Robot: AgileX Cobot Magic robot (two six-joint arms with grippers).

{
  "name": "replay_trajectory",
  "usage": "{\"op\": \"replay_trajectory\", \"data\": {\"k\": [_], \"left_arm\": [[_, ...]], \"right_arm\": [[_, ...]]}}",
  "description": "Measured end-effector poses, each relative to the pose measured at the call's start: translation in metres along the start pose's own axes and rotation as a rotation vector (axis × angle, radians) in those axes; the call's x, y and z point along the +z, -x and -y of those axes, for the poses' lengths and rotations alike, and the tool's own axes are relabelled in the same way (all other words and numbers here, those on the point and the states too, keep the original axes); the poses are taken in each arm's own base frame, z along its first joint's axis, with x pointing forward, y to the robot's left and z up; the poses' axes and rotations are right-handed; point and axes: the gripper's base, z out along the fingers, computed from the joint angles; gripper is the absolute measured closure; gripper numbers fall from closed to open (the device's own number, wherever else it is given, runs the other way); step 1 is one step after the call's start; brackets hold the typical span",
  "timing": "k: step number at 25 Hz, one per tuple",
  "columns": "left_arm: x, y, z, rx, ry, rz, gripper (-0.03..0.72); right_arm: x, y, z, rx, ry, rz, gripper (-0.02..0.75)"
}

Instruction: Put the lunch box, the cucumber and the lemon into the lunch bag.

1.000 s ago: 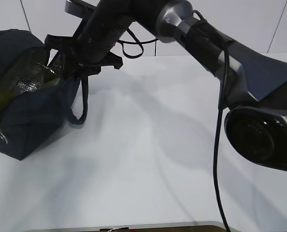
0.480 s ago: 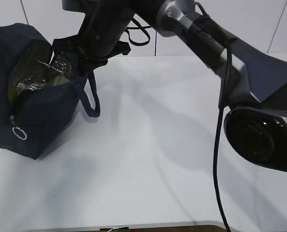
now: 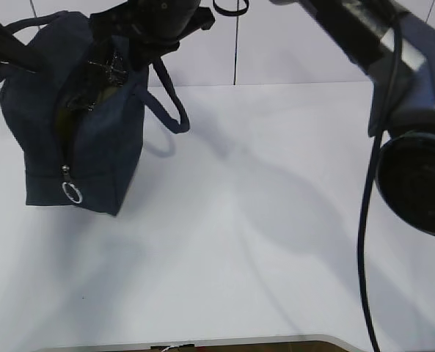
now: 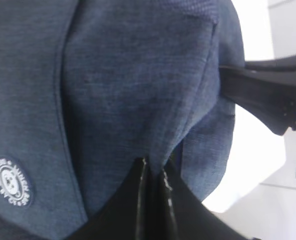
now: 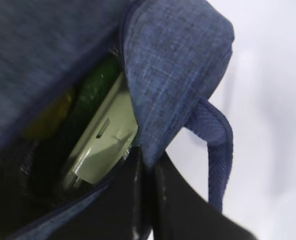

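The navy lunch bag (image 3: 85, 139) hangs from both my grippers above the left of the white table, its silver ring pull (image 3: 72, 192) hanging down its near end. My right gripper (image 5: 147, 161) is shut on the bag's rim beside a loop handle (image 5: 220, 150); in the exterior view it sits at the bag's top (image 3: 122, 51). Inside the bag lie the lunch box with its sage-green lid (image 5: 105, 140), the cucumber (image 5: 93, 90) and the lemon (image 5: 48, 117). My left gripper (image 4: 155, 167) is shut on a fold of the bag's outer fabric (image 4: 113, 75).
The right arm (image 3: 364, 29) stretches from the right across the top of the exterior view, its base (image 3: 419, 183) and a black cable (image 3: 365, 242) at the right edge. The white table (image 3: 261, 220) meets a white wall behind.
The bag has been raised from lying tilted open to hanging upright and has shifted right. Its opening has narrowed, and the ring pull now hangs farther right.
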Motion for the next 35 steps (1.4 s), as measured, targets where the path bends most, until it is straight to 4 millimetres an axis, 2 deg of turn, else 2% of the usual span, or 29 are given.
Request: {"op": "replay_trajectory", "data": {"k": [5, 9, 15, 19, 23, 35], "left_arm": [[0.012, -0.003, 0.018, 0.006, -0.076, -0.015, 0.699], [0.015, -0.003, 0.023, 0.002, -0.104, -0.014, 0.699], [0.028, -0.008, 0.041, 0.015, -0.164, -0.041, 0.699], [0.044, -0.018, 0.061, 0.057, -0.189, -0.098, 0.699], [0.053, -0.024, 0.071, 0.08, -0.202, -0.125, 0.699], [0.061, -0.023, 0.074, 0.086, -0.191, -0.099, 0.7]], "right_arm": [[-0.035, 0.001, 0.004, -0.054, -0.075, -0.011, 0.727], [-0.058, -0.006, 0.005, -0.091, -0.108, -0.051, 0.727], [-0.079, -0.022, 0.009, -0.13, -0.165, -0.121, 0.727], [-0.076, -0.033, 0.014, -0.16, -0.208, -0.175, 0.728], [-0.074, -0.037, 0.018, -0.183, -0.24, -0.194, 0.727], [-0.075, -0.036, 0.024, -0.225, -0.306, -0.194, 0.728]]}}
